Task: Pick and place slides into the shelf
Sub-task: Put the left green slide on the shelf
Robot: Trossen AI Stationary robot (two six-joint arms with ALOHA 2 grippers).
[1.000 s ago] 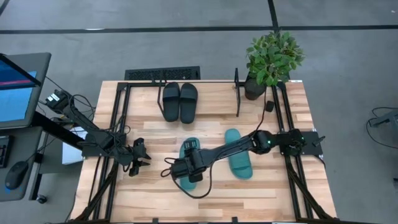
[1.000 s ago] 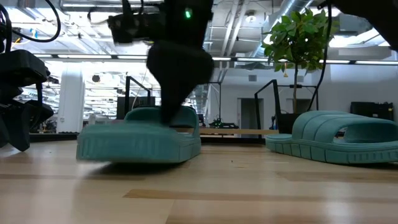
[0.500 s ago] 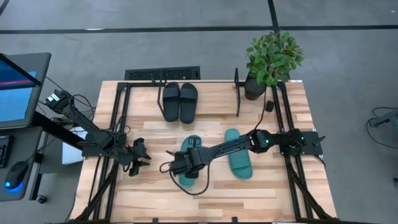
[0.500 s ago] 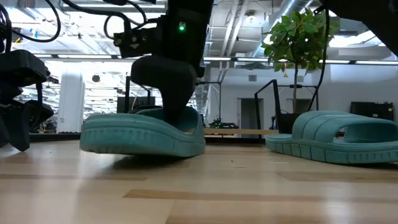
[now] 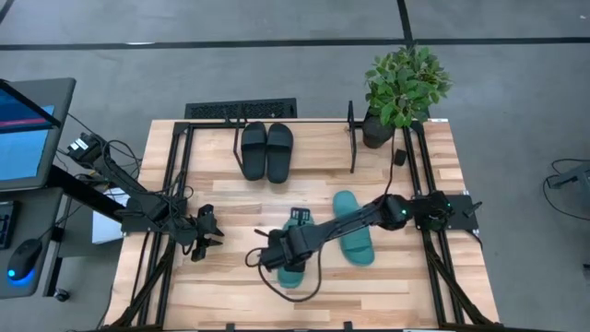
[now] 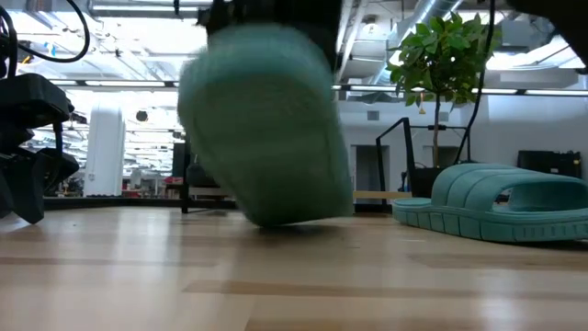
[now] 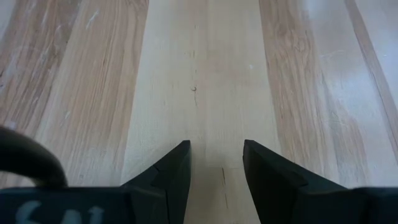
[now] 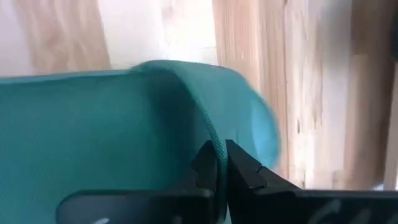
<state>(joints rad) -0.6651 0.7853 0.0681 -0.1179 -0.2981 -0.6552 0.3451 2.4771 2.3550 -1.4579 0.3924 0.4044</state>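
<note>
A teal slide (image 5: 293, 269) is tipped up under my right gripper (image 5: 284, 251), which is shut on it at the table's middle front. In the low view its sole (image 6: 266, 129) faces the near edge. A second teal slide (image 5: 353, 229) lies flat on its sole to the right. Two black slides (image 5: 266, 150) lie side by side between the shelf's (image 5: 351, 138) end frames at the far side. My left gripper (image 5: 210, 231) waits open over bare wood at the left, its fingers (image 7: 174, 171) apart. My right gripper pinches the ridged edge of the teal slide's strap (image 8: 211, 134) between its two shut fingers (image 8: 239, 165). It comes from above. The slide hangs steeply tilted below the fingers; whether its lower end (image 6: 294, 219) touches the table I cannot tell.
A potted plant (image 5: 404, 85) stands at the far right corner, beside the shelf. A keyboard (image 5: 241, 109) lies behind the table's far edge and a monitor (image 5: 28, 129) stands off its left side. Black arm-mount frames (image 5: 175, 184) run along both sides.
My right gripper has shut on the teal slide's strap and risen, shifting slightly to the right. The slide, flat on the table a second ago, has been tipped up so that its sole faces the near edge.
</note>
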